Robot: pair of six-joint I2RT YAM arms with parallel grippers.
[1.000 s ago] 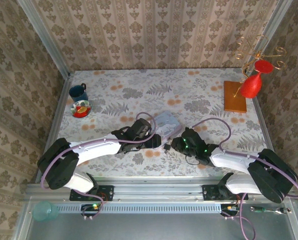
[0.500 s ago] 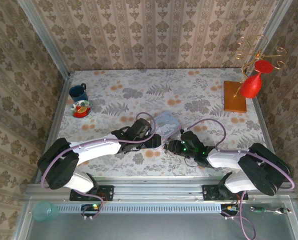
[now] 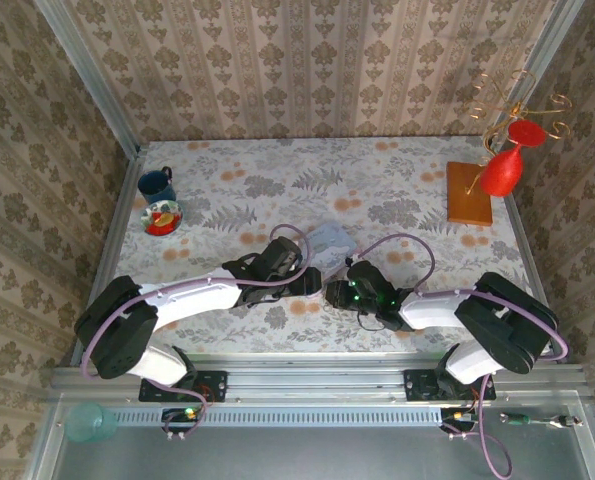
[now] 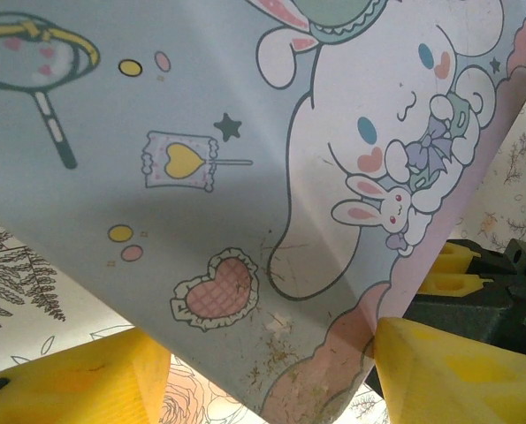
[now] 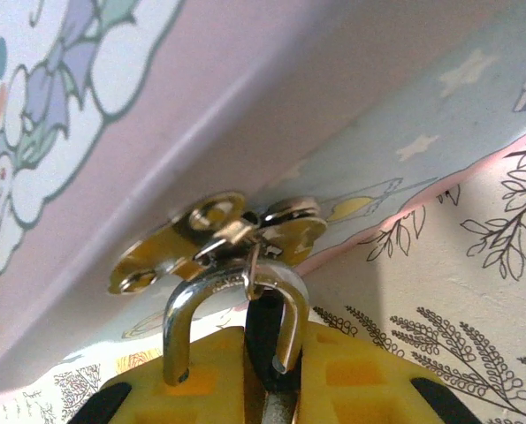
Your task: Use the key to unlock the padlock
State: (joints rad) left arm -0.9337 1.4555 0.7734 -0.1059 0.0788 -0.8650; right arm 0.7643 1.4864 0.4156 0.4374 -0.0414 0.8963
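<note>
The pastel cartoon tin box [image 3: 329, 240] [image 4: 245, 132] lies mid-table. My left gripper [image 3: 312, 275] [image 4: 263, 371] straddles its near corner, yellow fingers [image 4: 457, 371] against both sides, shut on it. The padlock [image 5: 181, 327] hangs from the box's brass hasp [image 5: 209, 231] by its silver shackle. One shackle leg ends free just above the fingers. My right gripper [image 3: 332, 292] [image 5: 263, 353] sits right below the hasp, its jaws still part open around the padlock's dark body. The key is hidden.
A blue mug [image 3: 157, 184] and a small dish [image 3: 162, 217] stand at the far left. A wooden stand [image 3: 469, 193] with a red glass [image 3: 502, 170] is at the far right. Floral tabletop [image 3: 277, 185] lies open behind the box.
My right gripper has slid left up to the box's front and closed in on the padlock. The left arm and the box have stayed put.
</note>
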